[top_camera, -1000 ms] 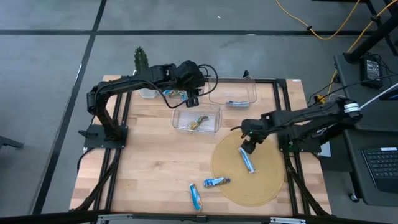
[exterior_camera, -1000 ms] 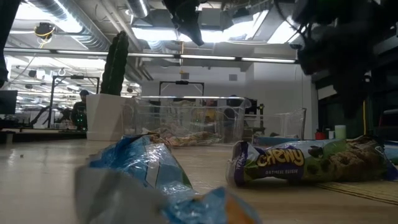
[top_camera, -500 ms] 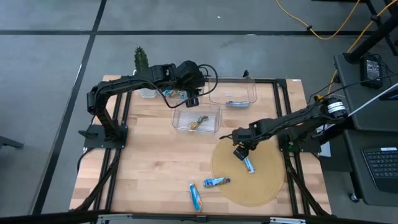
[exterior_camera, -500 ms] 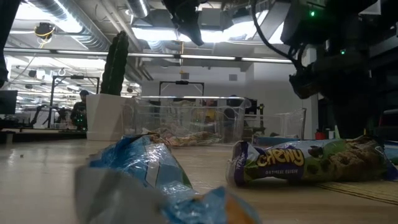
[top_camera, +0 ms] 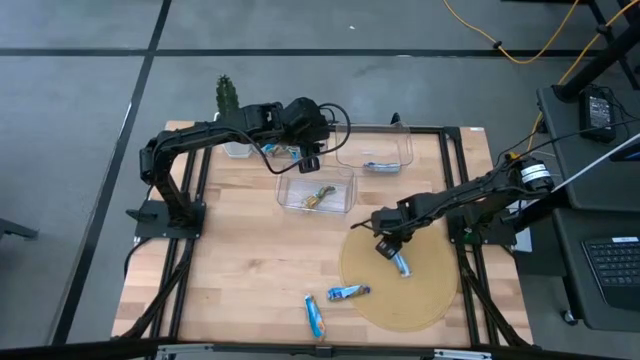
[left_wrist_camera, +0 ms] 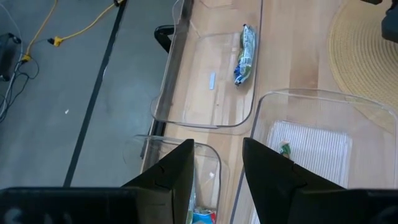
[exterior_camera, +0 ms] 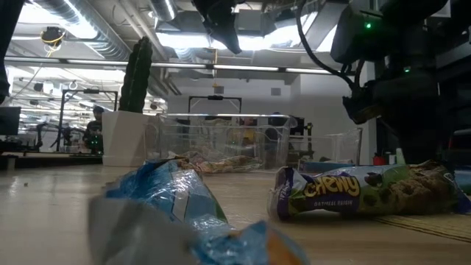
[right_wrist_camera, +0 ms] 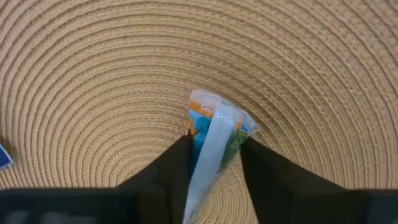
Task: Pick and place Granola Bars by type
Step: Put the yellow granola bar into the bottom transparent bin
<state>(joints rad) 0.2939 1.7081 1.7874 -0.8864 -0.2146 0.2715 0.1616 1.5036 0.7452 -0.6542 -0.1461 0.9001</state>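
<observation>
Woven straw mat at the lower right of the high view is where the action is: the right gripper has its fingers straddling a blue bar that lies on the mat, closing on it but not lifted, I'd say. Sorting looks roughly half done. One bar sits in the upper clear bin, a gold-ish one in the middle bin, and something blue in a third. Two more blue bars wait low on the bench. The left gripper hangs over the bins, fingers spread, holding nothing.
</observation>
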